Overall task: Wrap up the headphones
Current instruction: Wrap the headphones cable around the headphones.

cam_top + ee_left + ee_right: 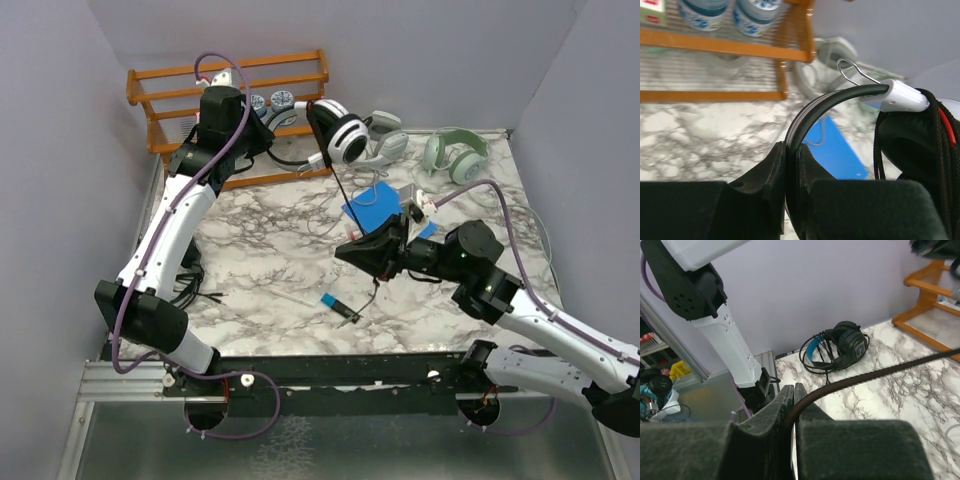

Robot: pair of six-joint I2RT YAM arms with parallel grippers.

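My left gripper is shut on the black headband of the white-and-black headphones and holds them up in front of the rack. In the left wrist view my gripper clamps the band, with a white slider and a black ear pad to the right. The headphones' thin dark cable runs taut down to my right gripper, which is shut on the cable. In the right wrist view my gripper pinches it. The cable's end hangs below my right gripper.
A wooden rack with jars stands at the back left. A pale grey-white pair and a pale green pair lie at the back. A mostly black pair lies at the table's left edge. A blue flat item lies mid-table.
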